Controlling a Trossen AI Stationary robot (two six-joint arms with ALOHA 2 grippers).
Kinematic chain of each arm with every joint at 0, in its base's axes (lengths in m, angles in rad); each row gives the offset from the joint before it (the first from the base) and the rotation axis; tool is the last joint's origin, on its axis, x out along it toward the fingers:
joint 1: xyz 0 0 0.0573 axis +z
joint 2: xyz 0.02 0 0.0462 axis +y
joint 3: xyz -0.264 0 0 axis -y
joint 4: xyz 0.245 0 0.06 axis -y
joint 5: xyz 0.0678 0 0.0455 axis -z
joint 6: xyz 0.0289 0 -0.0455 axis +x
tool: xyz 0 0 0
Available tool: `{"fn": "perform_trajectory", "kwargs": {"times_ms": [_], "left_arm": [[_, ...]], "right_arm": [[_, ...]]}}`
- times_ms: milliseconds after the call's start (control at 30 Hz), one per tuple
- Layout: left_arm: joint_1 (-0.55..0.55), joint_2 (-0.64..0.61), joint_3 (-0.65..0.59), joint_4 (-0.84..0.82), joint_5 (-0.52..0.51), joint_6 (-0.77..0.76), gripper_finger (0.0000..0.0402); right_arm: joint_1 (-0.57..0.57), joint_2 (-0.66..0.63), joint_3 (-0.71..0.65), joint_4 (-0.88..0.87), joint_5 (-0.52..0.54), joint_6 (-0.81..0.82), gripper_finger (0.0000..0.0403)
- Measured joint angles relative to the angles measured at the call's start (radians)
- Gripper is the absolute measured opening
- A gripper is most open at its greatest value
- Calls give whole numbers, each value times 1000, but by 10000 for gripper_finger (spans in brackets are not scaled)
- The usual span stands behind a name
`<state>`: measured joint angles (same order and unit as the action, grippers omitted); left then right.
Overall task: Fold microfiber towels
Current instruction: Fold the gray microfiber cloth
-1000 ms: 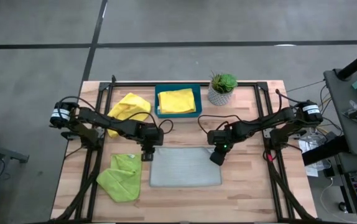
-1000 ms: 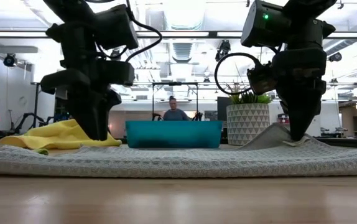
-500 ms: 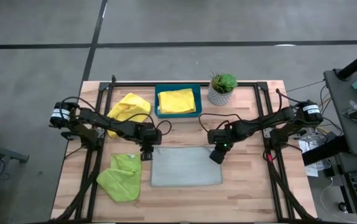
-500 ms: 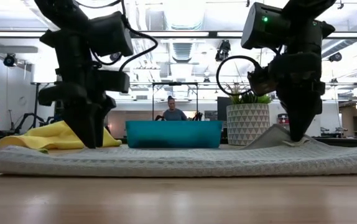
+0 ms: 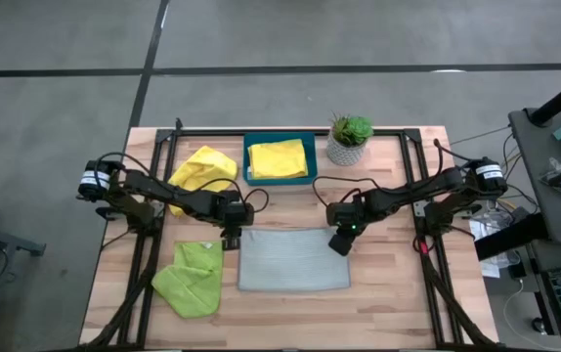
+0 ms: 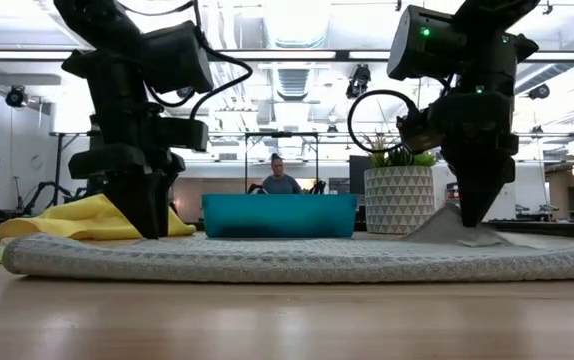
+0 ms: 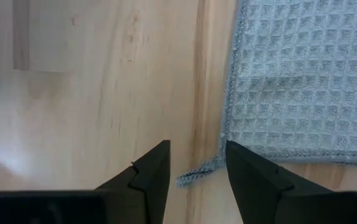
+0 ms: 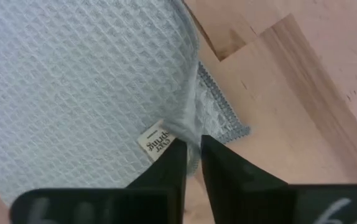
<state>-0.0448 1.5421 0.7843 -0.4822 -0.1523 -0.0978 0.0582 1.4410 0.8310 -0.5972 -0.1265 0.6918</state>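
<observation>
Honestly, the grey towel (image 5: 293, 260) lay limp and light at the counter's (image 5: 388, 303) 6 o'clock; right end effector (image 8: 193, 155) pinched its corner, left end effector (image 7: 197, 171) gaped beside another.

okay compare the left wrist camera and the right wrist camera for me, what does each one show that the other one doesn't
Only the left wrist view: the left claw open over bare table, a frayed corner thread between its fingers. Only the right wrist view: the right claw pinching a raised fold of cloth beside a white label. Both show the grey towel lying on the wooden tabletop.
</observation>
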Motion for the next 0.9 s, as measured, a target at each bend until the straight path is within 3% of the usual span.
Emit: {"fn": "perform_trajectory", "kwargs": {"times_ms": [300,400,567,700,900], "left_arm": [[0,-51,20,-61,-4,1,139],[-4,-90,27,-53,-3,4,139],[-32,-132,23,21,13,-9,139],[-88,-127,18,128,43,-27,131],[-176,-85,15,234,45,-113,102]], "right_arm": [[0,-2,62,-149,0,5,99],[1,-7,103,-202,44,4,108],[8,-21,147,-244,159,-2,104],[39,-46,137,-209,163,-11,89],[121,-102,76,-166,180,106,75]]}}
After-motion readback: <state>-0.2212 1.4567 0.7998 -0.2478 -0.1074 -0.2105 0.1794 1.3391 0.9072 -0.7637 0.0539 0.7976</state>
